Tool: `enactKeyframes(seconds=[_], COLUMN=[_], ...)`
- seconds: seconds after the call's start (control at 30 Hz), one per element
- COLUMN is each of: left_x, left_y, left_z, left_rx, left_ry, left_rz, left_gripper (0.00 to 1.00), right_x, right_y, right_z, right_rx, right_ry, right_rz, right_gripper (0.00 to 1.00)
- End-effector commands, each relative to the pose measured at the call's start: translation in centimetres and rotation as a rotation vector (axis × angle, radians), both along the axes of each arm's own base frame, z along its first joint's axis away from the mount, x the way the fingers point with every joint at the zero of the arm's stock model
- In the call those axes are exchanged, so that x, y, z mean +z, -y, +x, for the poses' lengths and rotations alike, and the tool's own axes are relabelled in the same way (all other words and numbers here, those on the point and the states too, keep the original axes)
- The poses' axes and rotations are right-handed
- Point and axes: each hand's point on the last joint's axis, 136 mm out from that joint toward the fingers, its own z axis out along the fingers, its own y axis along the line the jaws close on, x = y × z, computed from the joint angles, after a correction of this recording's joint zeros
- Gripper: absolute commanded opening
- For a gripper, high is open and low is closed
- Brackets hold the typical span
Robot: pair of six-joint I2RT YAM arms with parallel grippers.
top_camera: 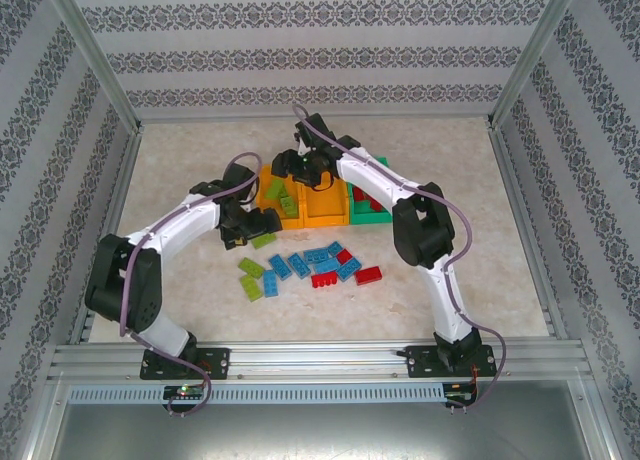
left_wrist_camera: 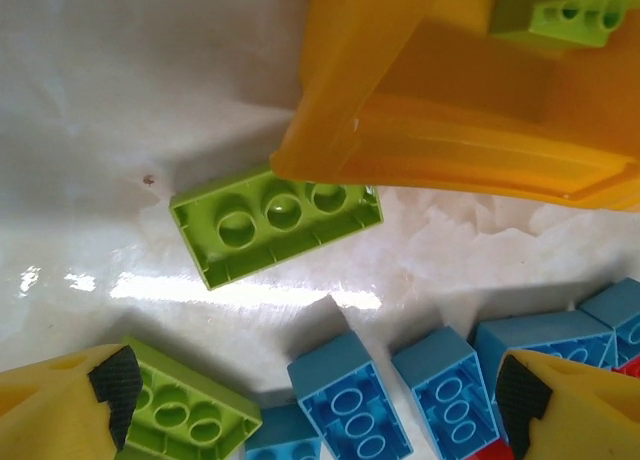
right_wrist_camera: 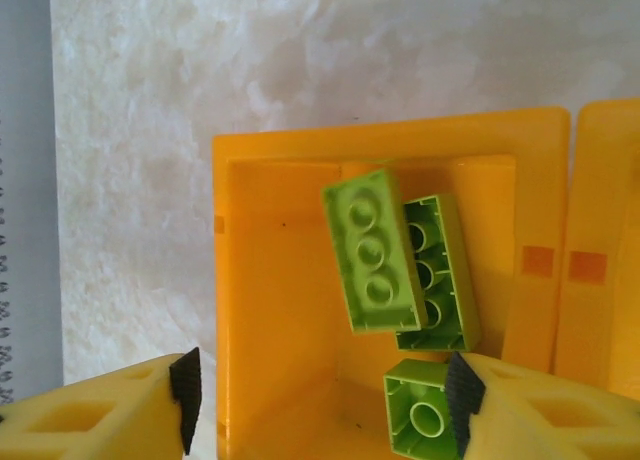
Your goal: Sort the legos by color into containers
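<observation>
Three containers stand in a row: a left orange bin (top_camera: 276, 192), a middle orange bin (top_camera: 322, 204) and a green bin (top_camera: 372, 208). My right gripper (right_wrist_camera: 320, 400) hangs open over the left orange bin (right_wrist_camera: 270, 310). In that bin lie three lime legos: a tilted one (right_wrist_camera: 370, 250), one under it (right_wrist_camera: 445, 280) and a small one (right_wrist_camera: 420, 415). My left gripper (left_wrist_camera: 318, 395) is open low over the table. Ahead of it, a lime lego (left_wrist_camera: 275, 223) lies upside down beside the orange bin (left_wrist_camera: 450, 130). Blue legos (left_wrist_camera: 350, 400) lie between its fingertips.
Loose legos lie in a cluster in front of the bins: lime ones (top_camera: 251, 277), several blue ones (top_camera: 318, 260) and red ones (top_camera: 368, 274). Red legos (top_camera: 366, 196) lie in the green bin. Metal frame rails and patterned walls bound the table.
</observation>
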Motion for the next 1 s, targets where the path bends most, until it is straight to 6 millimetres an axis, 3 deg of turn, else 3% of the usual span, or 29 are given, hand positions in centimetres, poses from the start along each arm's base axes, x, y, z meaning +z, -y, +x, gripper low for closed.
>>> enactKeyframes(seconds=[0.0, 0.17, 0.4, 0.53, 0.67, 0.8, 0.97], left_x=[0.0, -0.6, -1.0, -0.9, -0.5, 0.0, 0.7], left_y=[0.8, 1.2, 1.6, 1.4, 1.2, 1.1, 1.1], left_z=[0.4, 0.7, 1.0, 0.9, 1.2, 1.8, 2.3], left_rx=[0.02, 0.034, 0.009, 0.011, 0.004, -0.007, -0.017], left_ry=[-0.028, -0.048, -0.066, -0.05, -0.021, 0.002, 0.027], left_rz=[-0.01, -0.015, 0.004, 0.022, 0.035, 0.051, 0.061], left_gripper=[0.94, 0.94, 0.94, 0.93, 0.94, 0.94, 0.94], right_x=[1.8, 4.2, 5.2, 3.8, 1.1, -1.8, -3.5], right_y=[1.0, 2.7, 9.2, 13.7, 16.5, 19.7, 20.9], right_z=[0.2, -0.4, -2.8, -6.4, -11.5, -16.0, -20.1], right_rx=[-0.037, -0.053, -0.116, -0.091, 0.013, -0.031, -0.076], right_ry=[0.028, 0.096, 0.157, 0.155, 0.131, 0.042, 0.0], right_rz=[-0.019, -0.048, -0.179, -0.334, -0.447, -0.51, -0.476], right_gripper=[0.72, 0.73, 0.73, 0.73, 0.76, 0.77, 0.78])
